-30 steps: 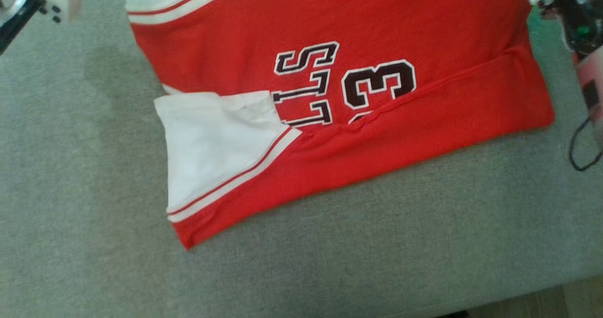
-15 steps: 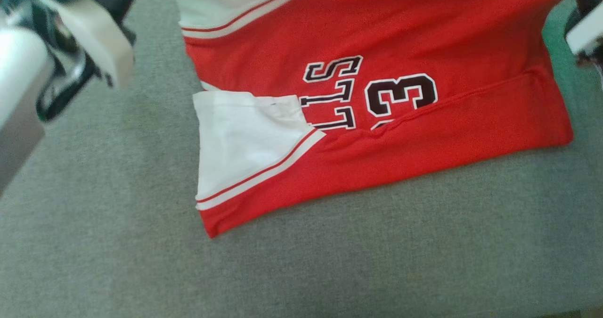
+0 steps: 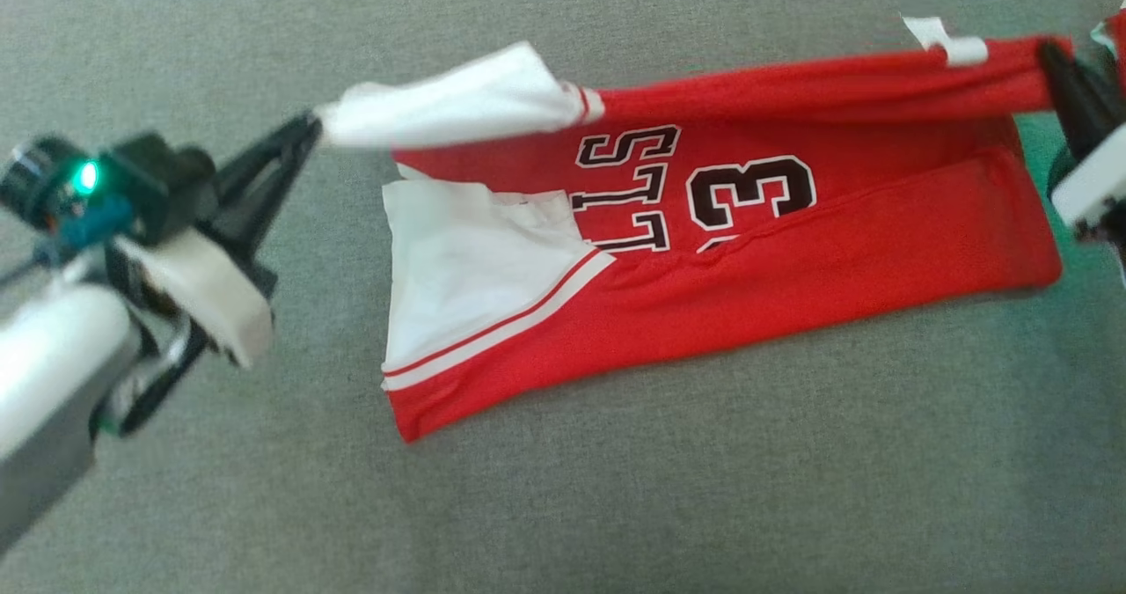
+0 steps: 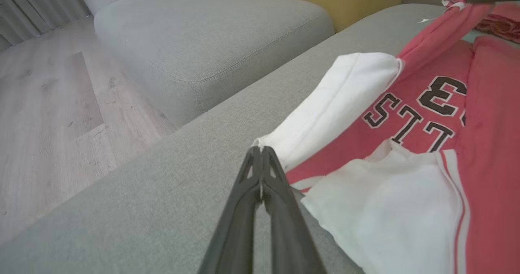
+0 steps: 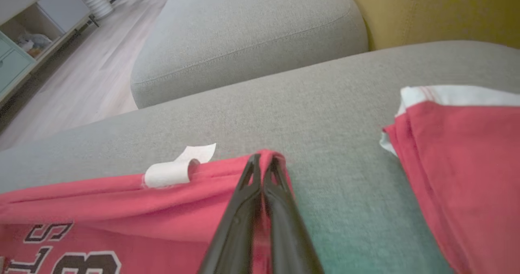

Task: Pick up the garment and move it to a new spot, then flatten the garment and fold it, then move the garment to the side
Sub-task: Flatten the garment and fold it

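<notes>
Garment (image 3: 836, 251), a red shirt with white sleeves, lies on the grey sofa (image 3: 616, 506), its far edge lifted in a taut band between both claws. Left claw (image 3: 308, 128) is clamped on the white sleeve corner, and right claw (image 3: 1051, 53) is clamped on the red hem. Half a second ago that far half was already gripped. Bare sofa surrounds it. What looks like another folded red cloth (image 5: 459, 164) sits near the right claw.

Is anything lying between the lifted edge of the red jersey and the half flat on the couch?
Nothing visible. The left gripper and right gripper pinch the raised far edge of the jersey; its flat half on the grey cushion has nothing on it. Another red garment lies apart, off to the right.
</notes>
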